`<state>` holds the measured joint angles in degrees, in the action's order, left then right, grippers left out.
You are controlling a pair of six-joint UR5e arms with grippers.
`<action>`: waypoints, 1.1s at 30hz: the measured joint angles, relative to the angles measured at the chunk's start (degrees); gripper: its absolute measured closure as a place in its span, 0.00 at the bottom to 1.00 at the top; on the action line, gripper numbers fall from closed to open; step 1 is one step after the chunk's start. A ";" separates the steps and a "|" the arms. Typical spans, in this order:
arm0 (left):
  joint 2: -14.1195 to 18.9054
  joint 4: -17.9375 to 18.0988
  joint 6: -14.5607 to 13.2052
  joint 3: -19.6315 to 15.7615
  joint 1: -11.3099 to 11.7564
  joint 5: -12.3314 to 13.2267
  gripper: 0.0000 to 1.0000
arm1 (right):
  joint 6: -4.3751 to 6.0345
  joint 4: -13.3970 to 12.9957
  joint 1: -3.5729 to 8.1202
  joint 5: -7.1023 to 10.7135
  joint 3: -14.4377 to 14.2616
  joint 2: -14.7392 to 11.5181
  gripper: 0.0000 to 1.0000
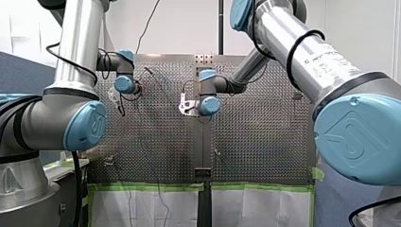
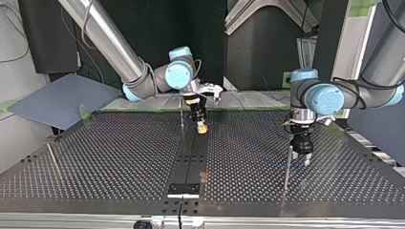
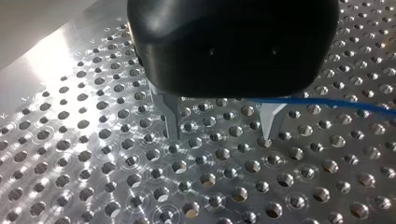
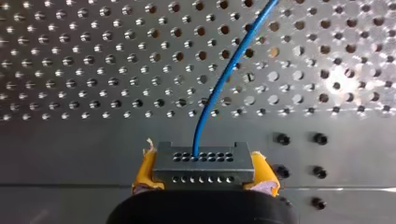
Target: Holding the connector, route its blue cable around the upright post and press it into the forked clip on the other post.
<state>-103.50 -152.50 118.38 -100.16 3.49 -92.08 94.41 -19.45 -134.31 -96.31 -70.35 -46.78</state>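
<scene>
Front view looks over the desk (image 1: 156, 142) from six o'clock; top view faces it from twelve; wrist cameras sit close above it.

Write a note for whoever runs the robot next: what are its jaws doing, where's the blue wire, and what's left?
Right jaws: shut on the connector, yellow pads either side, low over the table's middle.
Left jaws: open, empty, just above the table beside a thin upright post.
Blue cable: leaves the connector and runs across the table toward the left jaws, passing close by one finger.
Done: connector gripped.
Left: the cable is not visibly round any post, and the forked clip is too small to make out, so routing and pressing-in both look undone.
</scene>
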 joint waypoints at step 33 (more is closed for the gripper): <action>0.01 0.00 1.15 0.00 0.79 -0.15 0.16 | 0.16 -11.70 -2.22 -11.73 -15.81 10.82 1.00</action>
<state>-103.49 -152.50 119.53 -100.16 4.28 -92.24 94.56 -31.15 -136.54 -108.04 -86.16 -35.96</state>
